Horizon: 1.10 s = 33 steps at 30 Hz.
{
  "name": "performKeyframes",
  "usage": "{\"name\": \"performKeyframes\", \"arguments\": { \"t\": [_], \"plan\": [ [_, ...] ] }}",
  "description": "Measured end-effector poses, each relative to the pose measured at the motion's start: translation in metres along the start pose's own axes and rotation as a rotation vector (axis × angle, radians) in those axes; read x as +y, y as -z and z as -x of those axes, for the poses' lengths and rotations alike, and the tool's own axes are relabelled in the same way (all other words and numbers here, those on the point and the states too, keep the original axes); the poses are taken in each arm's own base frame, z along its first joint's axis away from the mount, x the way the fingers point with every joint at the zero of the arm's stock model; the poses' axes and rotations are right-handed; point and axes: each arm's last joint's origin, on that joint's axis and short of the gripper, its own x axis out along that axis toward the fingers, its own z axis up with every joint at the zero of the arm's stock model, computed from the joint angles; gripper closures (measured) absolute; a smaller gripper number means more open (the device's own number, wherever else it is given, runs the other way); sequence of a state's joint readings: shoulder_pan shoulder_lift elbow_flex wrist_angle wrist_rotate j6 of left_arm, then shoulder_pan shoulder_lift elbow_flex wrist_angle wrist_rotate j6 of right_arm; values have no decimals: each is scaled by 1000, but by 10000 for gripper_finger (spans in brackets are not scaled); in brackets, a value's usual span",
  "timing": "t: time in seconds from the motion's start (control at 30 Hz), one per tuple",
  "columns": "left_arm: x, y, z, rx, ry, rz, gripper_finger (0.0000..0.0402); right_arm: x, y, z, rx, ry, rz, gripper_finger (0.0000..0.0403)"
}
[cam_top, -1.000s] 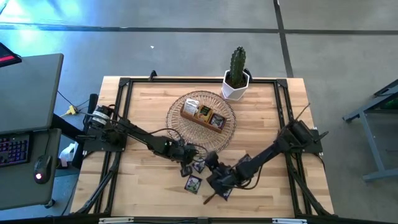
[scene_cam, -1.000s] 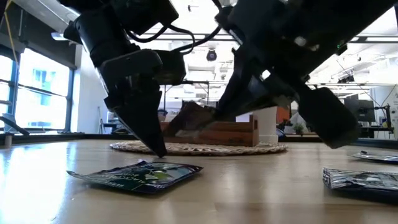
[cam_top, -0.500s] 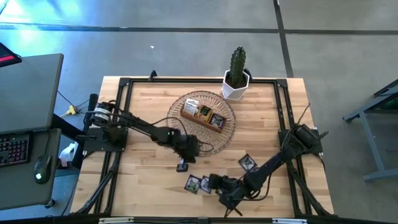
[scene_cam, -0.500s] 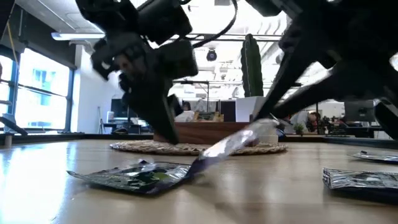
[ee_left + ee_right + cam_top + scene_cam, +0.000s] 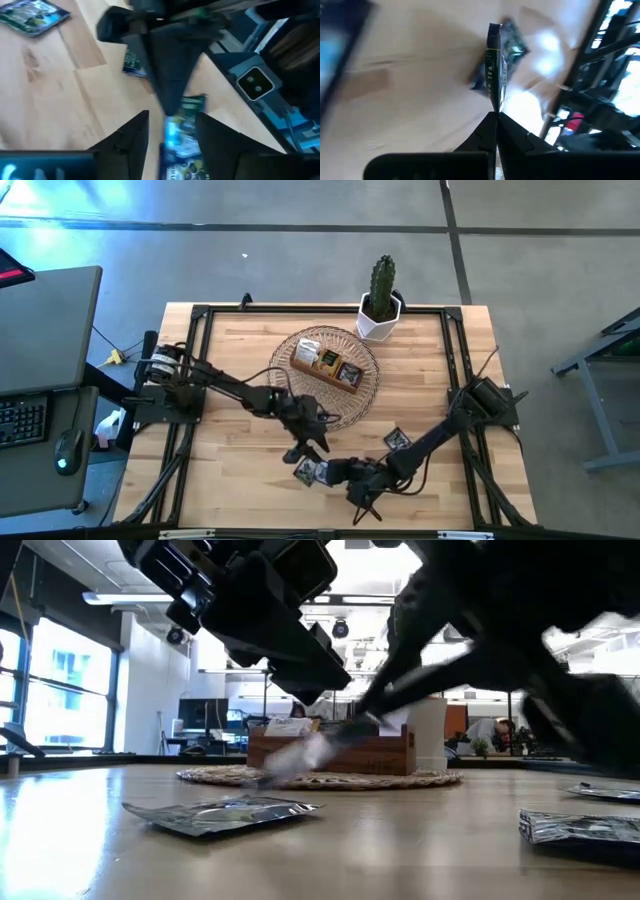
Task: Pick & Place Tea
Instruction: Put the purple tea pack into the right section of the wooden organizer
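Right pincer [image 5: 495,116] was pinched on the edge of 1 tea packet [image 5: 495,67], lifted just above the worktop [image 5: 230,470] near its front edge. Left pincer [image 5: 170,131] stood narrowly parted beside it, gripping nothing; other packets lay flat nearby.

You can read "TEA" down the edge of the tea packet [image 5: 495,70] pinched in the right gripper [image 5: 496,116]. "CK" is legible just before it.
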<state>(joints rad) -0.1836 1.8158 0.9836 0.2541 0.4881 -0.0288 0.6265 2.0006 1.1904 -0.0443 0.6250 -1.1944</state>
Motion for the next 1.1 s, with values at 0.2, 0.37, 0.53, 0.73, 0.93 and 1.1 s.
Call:
{"name": "performKeyframes", "arguments": {
  "t": [0.2,0.37,0.53,0.73,0.93,1.1],
  "plan": [
    [0,0,0,3,5,22,232,-11,2,-3,-2,86,-5,400],
    [-2,3,0,34,61,138,232,-12,3,-3,13,97,-10,398],
    [-4,5,0,66,115,224,232,-13,4,-3,55,110,26,400],
    [-3,7,0,81,93,252,246,-13,4,-3,69,112,59,395],
    [-3,7,0,80,86,249,331,-13,3,-3,37,110,-5,400],
    [-2,7,0,79,81,249,395,-13,3,-3,31,114,-96,394]
  ]
}}
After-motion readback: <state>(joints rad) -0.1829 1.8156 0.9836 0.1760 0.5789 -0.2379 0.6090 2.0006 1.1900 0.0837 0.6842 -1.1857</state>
